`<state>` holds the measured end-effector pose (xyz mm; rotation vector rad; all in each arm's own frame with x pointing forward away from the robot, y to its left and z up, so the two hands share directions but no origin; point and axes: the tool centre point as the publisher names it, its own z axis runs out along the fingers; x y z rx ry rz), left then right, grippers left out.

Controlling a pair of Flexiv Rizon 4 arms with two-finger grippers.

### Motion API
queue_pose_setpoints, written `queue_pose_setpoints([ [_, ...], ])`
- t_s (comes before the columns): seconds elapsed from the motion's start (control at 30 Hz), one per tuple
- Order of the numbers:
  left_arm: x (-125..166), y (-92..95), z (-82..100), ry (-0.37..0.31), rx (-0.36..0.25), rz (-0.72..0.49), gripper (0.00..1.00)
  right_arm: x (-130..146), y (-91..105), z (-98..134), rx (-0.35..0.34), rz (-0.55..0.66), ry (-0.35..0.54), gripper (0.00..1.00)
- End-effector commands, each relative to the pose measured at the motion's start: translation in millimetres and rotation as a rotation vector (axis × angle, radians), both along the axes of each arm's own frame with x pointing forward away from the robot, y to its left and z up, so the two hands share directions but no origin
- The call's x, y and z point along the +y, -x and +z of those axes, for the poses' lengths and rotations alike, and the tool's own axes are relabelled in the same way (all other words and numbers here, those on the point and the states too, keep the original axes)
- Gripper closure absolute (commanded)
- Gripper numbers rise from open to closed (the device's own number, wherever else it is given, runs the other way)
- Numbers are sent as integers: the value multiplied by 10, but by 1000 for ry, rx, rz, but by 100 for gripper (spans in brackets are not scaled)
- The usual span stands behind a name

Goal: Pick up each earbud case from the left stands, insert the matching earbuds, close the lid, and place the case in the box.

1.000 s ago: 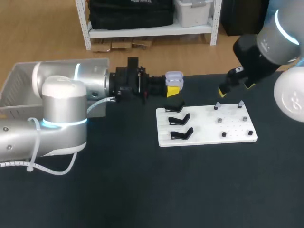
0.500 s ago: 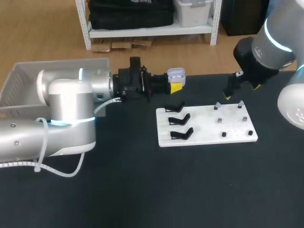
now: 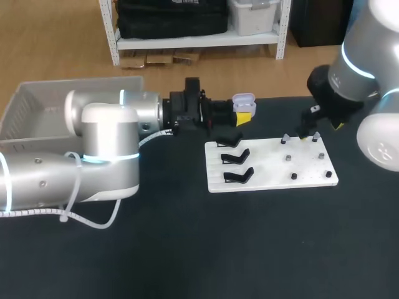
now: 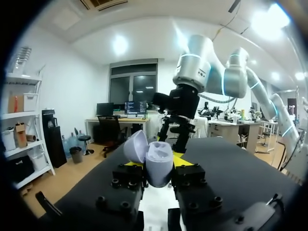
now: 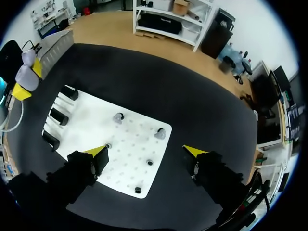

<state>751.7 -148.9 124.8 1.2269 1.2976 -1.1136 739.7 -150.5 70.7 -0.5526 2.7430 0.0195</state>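
Nearest on the tabletop (image 3: 187, 249) lies the white board (image 3: 268, 169). Its three black stands (image 3: 235, 156) sit along the left side and carry no case. On the right side are dark studs (image 3: 293, 176) and, on the far row, two pale earbuds (image 3: 285, 138) perched upright on pegs. Judging by that layout, the pegs present each earbud top-up so a finger pair can close on it from above.

The right gripper (image 5: 145, 151) hangs over the stud side of the board, spread wide and holding nothing. In its wrist view both earbuds lie ahead of the fingers and neither is touched. That wide spread suits a descent onto one earbud, which looks like the step in hand.

Just beyond the board's far left corner, the left gripper (image 4: 159, 168) is clamped on the lilac case (image 3: 244, 99) from two sides, well above the tabletop. The case is held with its mouth up and its lid (image 4: 136, 147) swung back, probably so the other arm can drop an earbud straight into the wells. I cannot tell for sure whether the wells are empty. Holding it low on the body leaves the hinge and opening free.

Farthest, at the left, is the grey box (image 3: 37, 103), apart from the case and waiting for it.
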Motion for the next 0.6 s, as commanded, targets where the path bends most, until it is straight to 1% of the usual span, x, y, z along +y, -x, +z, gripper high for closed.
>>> queue_pose_setpoints([
  [0.03,-22,-61,7,-8,-4,-32,100,4,-119,-76,24,6,12,0],
  [0.23,-26,-57,17,-10,-5,-36,100,-60,-160,-175,50,-10,25,0],
  [0.27,-26,-57,17,-10,-5,-36,100,-71,-168,-189,54,-12,28,1],
  [0.33,-26,-57,17,-10,-5,-36,100,-94,-190,-221,59,-18,38,6],
  [0.4,-26,-57,17,-10,-5,-36,100,-113,-215,-254,58,-29,52,16],
  [0.47,-26,-57,17,-10,-5,-36,100,-122,-231,-274,52,-46,57,23],
  [0.53,-26,-57,17,-10,-5,-36,100,-126,-237,-284,47,-57,71,40],
  [0.6,-26,-57,17,-10,-5,-36,100,-126,-244,-304,50,-58,76,44],
])
